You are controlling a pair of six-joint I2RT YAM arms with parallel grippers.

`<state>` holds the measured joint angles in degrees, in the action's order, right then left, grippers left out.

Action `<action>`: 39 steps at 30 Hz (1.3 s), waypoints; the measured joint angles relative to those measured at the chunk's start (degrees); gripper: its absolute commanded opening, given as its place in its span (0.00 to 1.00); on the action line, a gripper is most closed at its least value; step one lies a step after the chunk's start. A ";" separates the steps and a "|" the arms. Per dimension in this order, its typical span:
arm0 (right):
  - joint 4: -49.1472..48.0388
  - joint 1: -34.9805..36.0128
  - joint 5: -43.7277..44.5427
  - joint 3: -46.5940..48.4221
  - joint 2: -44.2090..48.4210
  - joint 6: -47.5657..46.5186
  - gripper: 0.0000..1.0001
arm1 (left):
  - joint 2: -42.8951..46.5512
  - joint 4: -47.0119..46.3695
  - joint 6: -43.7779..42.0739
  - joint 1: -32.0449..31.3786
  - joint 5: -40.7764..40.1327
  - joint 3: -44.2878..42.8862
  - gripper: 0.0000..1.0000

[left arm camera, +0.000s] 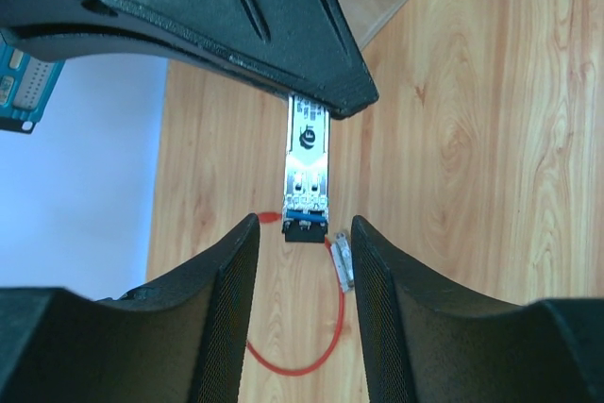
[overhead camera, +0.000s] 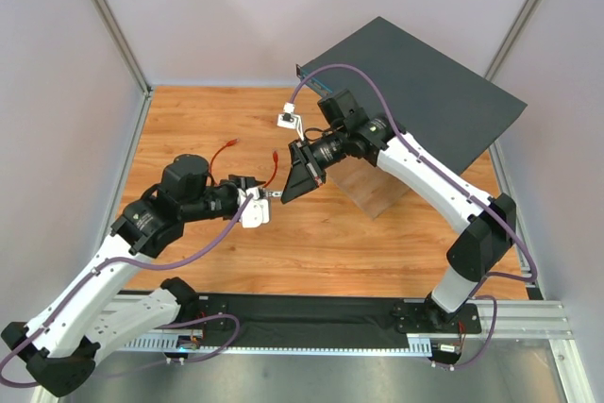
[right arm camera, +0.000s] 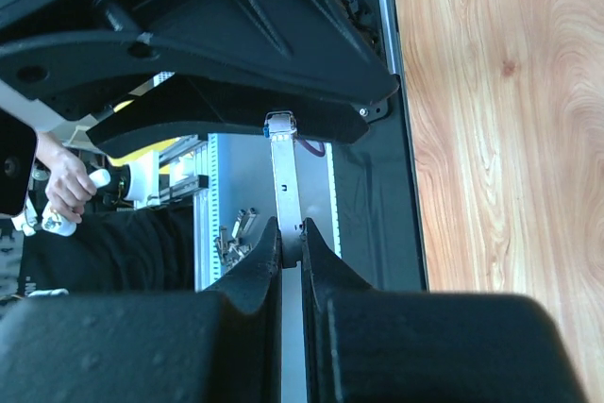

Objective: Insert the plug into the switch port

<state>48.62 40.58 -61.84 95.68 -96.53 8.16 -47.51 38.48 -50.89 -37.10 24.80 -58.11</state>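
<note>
The thin red cable [left arm camera: 307, 365] lies looped on the wooden table below my left gripper [left arm camera: 304, 224], which is open and empty. One red-booted plug end [left arm camera: 269, 218] lies by the left finger. A pale grey connector [left arm camera: 342, 261] lies on the cable by the right finger. My right gripper [right arm camera: 290, 228] is shut on a long silver metal module [right arm camera: 284, 176], whose dark end [left arm camera: 306, 229] reaches between my left fingertips. From above, both grippers meet at mid-table [overhead camera: 274, 193], and red cable [overhead camera: 224, 150] shows behind them. The switch [overhead camera: 415, 92] is the dark flat box at the back right. A strip of its sockets [left arm camera: 21, 82] shows.
The switch has a thin see-through sheet under it. Grey walls with metal posts [overhead camera: 113, 25] enclose the table. A black mat and rail [overhead camera: 311, 323] run along the near edge. A person's hand [right arm camera: 66, 186] and small metal parts [right arm camera: 236, 233] show beyond the table.
</note>
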 measured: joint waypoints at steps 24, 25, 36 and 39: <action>-0.96 0.00 -0.42 -0.24 -0.87 2.12 0.00 | -3.52 -2.43 0.66 -3.76 -2.01 -0.35 0.07; -0.96 0.00 -0.42 -0.24 -0.87 2.12 0.00 | -3.52 -2.43 0.72 -3.78 -2.14 -0.35 0.03; 0.17 -1.90 6.08 4.96 0.02 0.00 0.81 | -3.85 -0.94 8.31 -3.93 -2.71 -0.92 0.00; -1.05 -5.31 9.86 6.38 3.41 0.66 0.83 | -5.84 -0.17 16.22 -4.07 -3.34 -3.63 0.00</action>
<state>47.57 35.27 -51.99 102.06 -93.12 8.82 -53.34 38.30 -34.68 -41.17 21.45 -61.73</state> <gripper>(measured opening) 0.818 0.235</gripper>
